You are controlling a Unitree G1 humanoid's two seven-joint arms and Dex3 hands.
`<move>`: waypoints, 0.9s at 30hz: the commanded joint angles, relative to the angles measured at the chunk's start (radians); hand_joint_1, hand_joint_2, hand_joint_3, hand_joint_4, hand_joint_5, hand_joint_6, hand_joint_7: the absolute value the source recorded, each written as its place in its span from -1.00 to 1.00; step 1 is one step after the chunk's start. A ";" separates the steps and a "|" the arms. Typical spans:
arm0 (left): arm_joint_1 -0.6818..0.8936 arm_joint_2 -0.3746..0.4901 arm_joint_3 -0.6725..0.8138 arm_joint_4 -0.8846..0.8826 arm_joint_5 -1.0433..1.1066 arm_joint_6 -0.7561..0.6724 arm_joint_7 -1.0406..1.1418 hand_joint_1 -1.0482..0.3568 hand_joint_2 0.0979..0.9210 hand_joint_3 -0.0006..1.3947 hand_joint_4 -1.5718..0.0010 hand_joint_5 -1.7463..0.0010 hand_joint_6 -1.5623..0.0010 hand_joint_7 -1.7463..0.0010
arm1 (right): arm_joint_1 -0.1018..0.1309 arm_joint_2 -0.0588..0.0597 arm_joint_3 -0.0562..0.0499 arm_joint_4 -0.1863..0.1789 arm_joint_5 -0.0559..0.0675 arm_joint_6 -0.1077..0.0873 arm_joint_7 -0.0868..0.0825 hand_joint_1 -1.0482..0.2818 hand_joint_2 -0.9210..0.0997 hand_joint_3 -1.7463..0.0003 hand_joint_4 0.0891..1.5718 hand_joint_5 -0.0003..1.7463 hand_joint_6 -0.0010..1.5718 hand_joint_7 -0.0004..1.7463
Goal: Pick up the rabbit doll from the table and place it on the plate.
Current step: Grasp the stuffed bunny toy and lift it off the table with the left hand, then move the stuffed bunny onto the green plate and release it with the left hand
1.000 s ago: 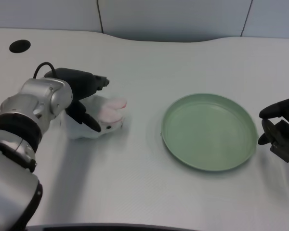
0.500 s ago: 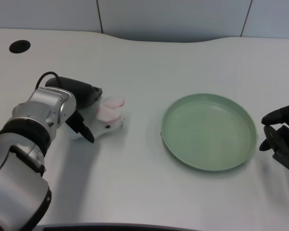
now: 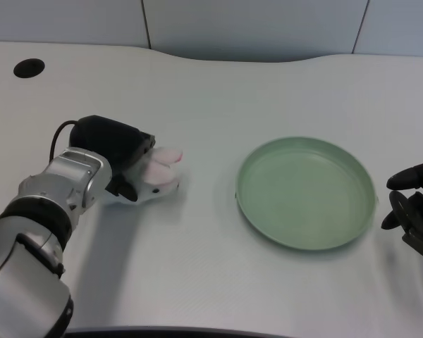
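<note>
White table (image 3: 218, 91) fills the view, wavy far edge against a grey panelled wall (image 3: 254, 24); dark round hole (image 3: 29, 67) in the tabletop at far left.

Left forearm (image 3: 35, 232) comes in from the lower-left corner, silver with black bands, angled up and right toward the table's left-centre; a black cable (image 3: 58, 132) loops off the wrist.

Green plate (image 3: 307, 191) sits flat at right-centre, shallow raised rim, nothing in it; well apart from the doll, bare table between them.

Left hand (image 3: 116, 151) lies on the near-left part of the table, black, draped over the doll from the left; back of the hand faces up and hides most of the doll's body; one dark finger (image 3: 125, 189) curls down along the doll's near side; fingers are still spread and closing around the doll, not yet clamped on it; far-side contact is hidden by the hand, can't confirm there.

Rabbit doll (image 3: 155, 177) is on the table, left of the plate, not on it; white body, pink-lined ears (image 3: 163, 160) sticking out to the right past the fingers, pointing roughly toward the plate; small dark eye dot visible on the near side of the head; underside appears to rest on the tabletop, soft shadow right beneath it; can't tell whether it is lifted at all.
</note>
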State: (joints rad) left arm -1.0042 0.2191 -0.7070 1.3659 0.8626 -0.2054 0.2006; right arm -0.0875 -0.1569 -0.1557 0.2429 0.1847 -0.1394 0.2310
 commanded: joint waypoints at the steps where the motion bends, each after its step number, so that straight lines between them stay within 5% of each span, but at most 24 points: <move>1: 0.022 0.001 0.012 0.012 -0.011 0.003 0.014 -0.12 0.79 -1.00 0.57 -0.07 0.25 0.55 | 0.026 -0.010 -0.009 -0.030 -0.001 0.010 -0.004 0.14 -1.00 0.40 -0.67 1.00 -0.73 0.87; 4: 0.024 -0.004 0.030 0.012 -0.030 0.006 0.006 -0.03 0.79 -1.00 0.63 -0.41 0.54 -0.09 | 0.044 -0.012 -0.007 -0.058 -0.006 0.019 -0.009 0.15 -1.00 0.39 -0.67 1.00 -0.74 0.87; 7: 0.021 -0.009 0.037 0.014 -0.036 0.017 -0.009 -0.01 0.78 -1.00 0.64 -0.61 0.58 -0.26 | 0.058 -0.016 -0.002 -0.082 -0.025 0.026 -0.022 0.13 -1.00 0.41 -0.67 1.00 -0.73 0.87; 10: 0.018 -0.010 0.048 0.015 -0.043 0.019 -0.025 0.03 0.74 -1.00 0.59 -0.71 0.56 -0.33 | 0.069 -0.012 -0.001 -0.107 -0.028 0.043 -0.026 0.12 -1.00 0.43 -0.69 1.00 -0.74 0.88; 11: 0.019 -0.009 0.045 0.015 -0.040 0.016 -0.013 0.03 0.74 -1.00 0.59 -0.72 0.56 -0.34 | 0.069 -0.010 -0.002 -0.105 -0.023 0.041 -0.021 0.12 -1.00 0.43 -0.69 1.00 -0.74 0.88; 13: 0.022 -0.006 0.040 0.013 -0.034 0.007 0.025 0.11 0.66 -1.00 0.43 -0.84 0.48 -0.55 | 0.067 -0.001 -0.010 -0.097 0.009 0.044 -0.001 0.15 -1.00 0.41 -0.70 1.00 -0.75 0.88; 14: 0.023 -0.001 0.037 0.012 -0.030 -0.006 0.048 0.13 0.65 -1.00 0.40 -0.88 0.47 -0.62 | 0.067 0.000 -0.009 -0.095 0.010 0.042 0.000 0.15 -1.00 0.40 -0.70 1.00 -0.75 0.88; 17: 0.025 0.007 0.026 0.012 -0.017 -0.025 0.111 0.15 0.82 -0.99 0.19 -0.81 0.14 -0.14 | 0.065 -0.002 -0.004 -0.087 -0.002 0.031 -0.003 0.16 -1.00 0.39 -0.70 1.00 -0.76 0.89; 18: 0.026 0.009 0.025 0.012 -0.015 -0.030 0.132 0.21 0.93 -0.95 0.08 -0.92 0.19 -0.47 | 0.065 -0.001 -0.002 -0.085 -0.004 0.028 -0.004 0.15 -1.00 0.39 -0.69 1.00 -0.75 0.89; 21: 0.021 0.017 0.047 0.011 -0.029 -0.052 0.173 0.27 0.99 -0.83 -0.03 -0.99 0.28 -0.87 | 0.061 -0.003 0.005 -0.087 -0.025 0.030 -0.019 0.14 -1.00 0.39 -0.69 1.00 -0.75 0.90; 25: -0.001 0.014 0.092 0.010 -0.066 -0.048 0.154 0.29 1.00 -0.78 0.03 -1.00 0.34 -0.99 | 0.042 0.002 0.004 -0.048 -0.034 -0.008 -0.016 0.15 -1.00 0.39 -0.65 1.00 -0.75 0.91; 27: -0.016 0.009 0.114 0.008 -0.086 -0.044 0.150 0.27 0.99 -0.81 0.07 -1.00 0.35 -1.00 | 0.032 -0.003 0.009 -0.028 -0.052 -0.022 -0.022 0.13 -1.00 0.40 -0.62 1.00 -0.74 0.91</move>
State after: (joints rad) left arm -0.9932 0.2166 -0.6117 1.3728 0.7950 -0.2572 0.3575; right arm -0.0442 -0.1510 -0.1459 0.1969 0.1452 -0.1406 0.2148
